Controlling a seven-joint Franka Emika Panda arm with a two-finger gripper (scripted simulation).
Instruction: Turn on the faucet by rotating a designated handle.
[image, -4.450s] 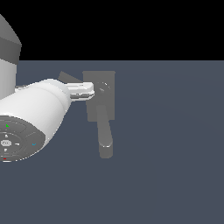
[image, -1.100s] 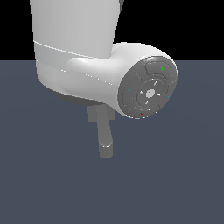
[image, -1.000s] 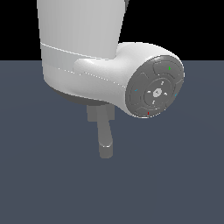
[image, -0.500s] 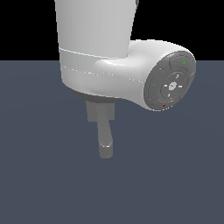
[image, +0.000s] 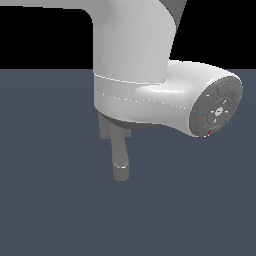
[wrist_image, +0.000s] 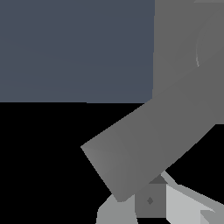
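Dark blue-grey floor runs under everything. Most of the faucet (image: 119, 150) hides behind the white arm (image: 135, 65). Its handle (wrist_image: 144, 148) fills the wrist view, touching a finger (wrist_image: 151, 201), likely for pushing; finger spacing cannot be told.

A bulky white robot arm (image: 135, 60) fills the upper middle of the exterior view, its rounded joint ending toward the exterior view's right in a dark grey circular cap with small coloured marks (image: 217, 109). Below the arm, the thick rounded handle of the matte grey faucet (image: 120, 157) hangs down over the flat blue-grey counter (image: 55, 200). The rest of the fixture is hidden behind the arm.
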